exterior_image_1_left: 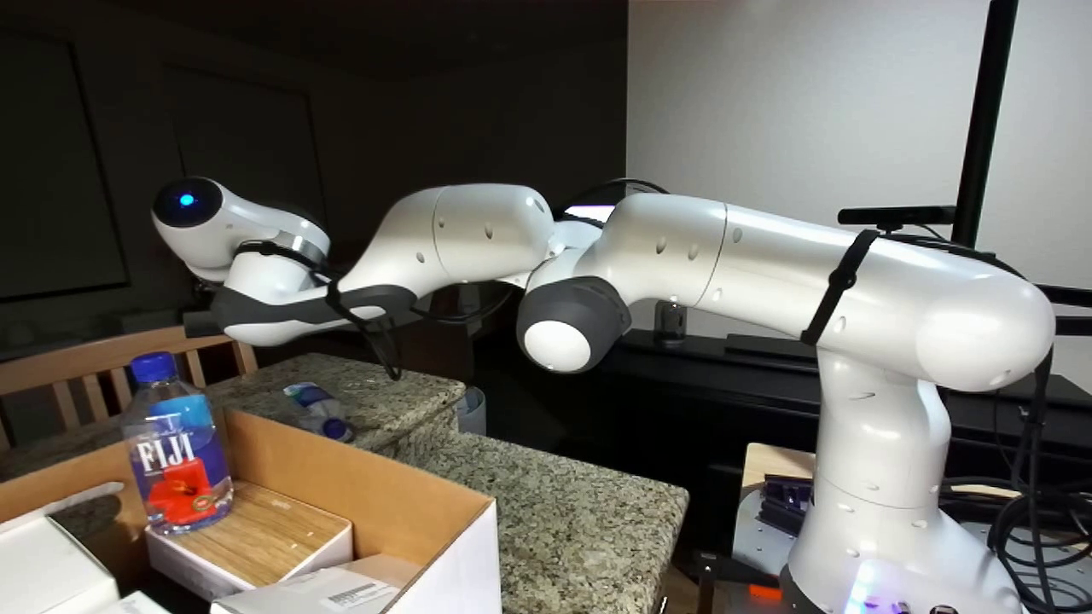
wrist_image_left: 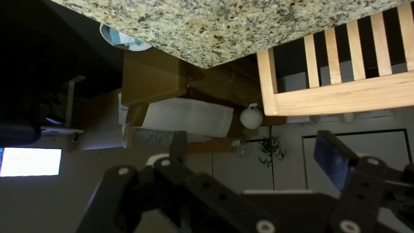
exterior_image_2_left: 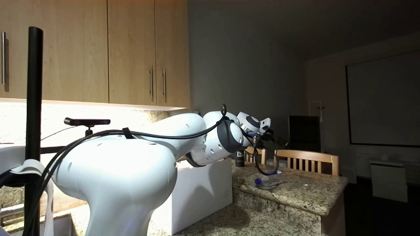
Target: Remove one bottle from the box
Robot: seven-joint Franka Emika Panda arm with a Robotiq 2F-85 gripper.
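A clear bottle (exterior_image_1_left: 175,452) with a blue cap, a FIJI label and a red flower patch stands upright in the large cardboard box (exterior_image_1_left: 375,477), on a wood-topped carton. The box's white outer side shows in an exterior view (exterior_image_2_left: 203,193). Another clear bottle (exterior_image_1_left: 320,409) with a blue cap lies on its side on the raised counter, also in an exterior view (exterior_image_2_left: 269,180). No bottle with a red-orange patch but without FIJI lettering shows clearly; part of the box's inside is hidden. My gripper (wrist_image_left: 257,152) is open and empty, held above the raised counter.
The raised granite counter (exterior_image_1_left: 409,396) steps up behind the lower one (exterior_image_1_left: 589,512). The box holds a wood-topped carton (exterior_image_1_left: 264,529) and white packages (exterior_image_1_left: 51,563). Wooden chairs (exterior_image_2_left: 305,155) stand beyond the counter. A dark jar (exterior_image_2_left: 240,159) stands by the box. Cables hang from my wrist.
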